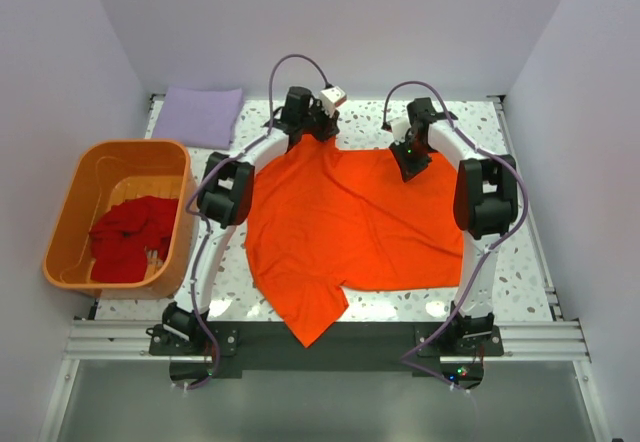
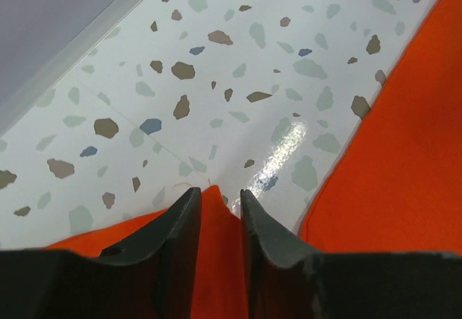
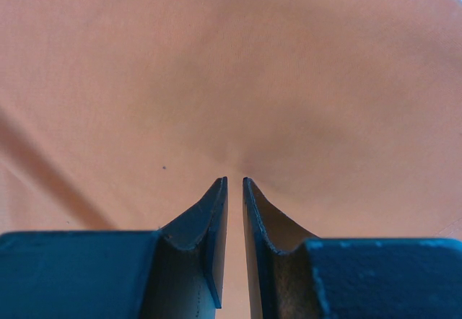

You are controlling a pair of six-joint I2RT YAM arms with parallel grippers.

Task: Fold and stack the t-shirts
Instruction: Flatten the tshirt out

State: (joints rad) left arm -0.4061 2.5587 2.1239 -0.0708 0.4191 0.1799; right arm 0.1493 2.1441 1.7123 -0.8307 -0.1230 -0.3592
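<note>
The bright orange t-shirt [image 1: 350, 227] lies spread over the middle of the table, one corner hanging over the near edge. My left gripper [image 1: 318, 130] is at its far left corner, slightly open around a peak of the orange cloth [image 2: 216, 247]. My right gripper [image 1: 410, 162] is at the far right edge, shut over the orange t-shirt [image 3: 238, 117]. The darker red t-shirt [image 1: 130, 237] lies crumpled in the orange tub [image 1: 95, 167] at the left. The pale lavender t-shirt [image 1: 200, 115] lies folded at the far left corner.
The speckled table [image 1: 510, 252] shows bare to the right of the orange shirt and beyond it [image 2: 238, 66]. White walls close the far and side edges. A metal rail [image 1: 330, 340] runs along the near edge by the arm bases.
</note>
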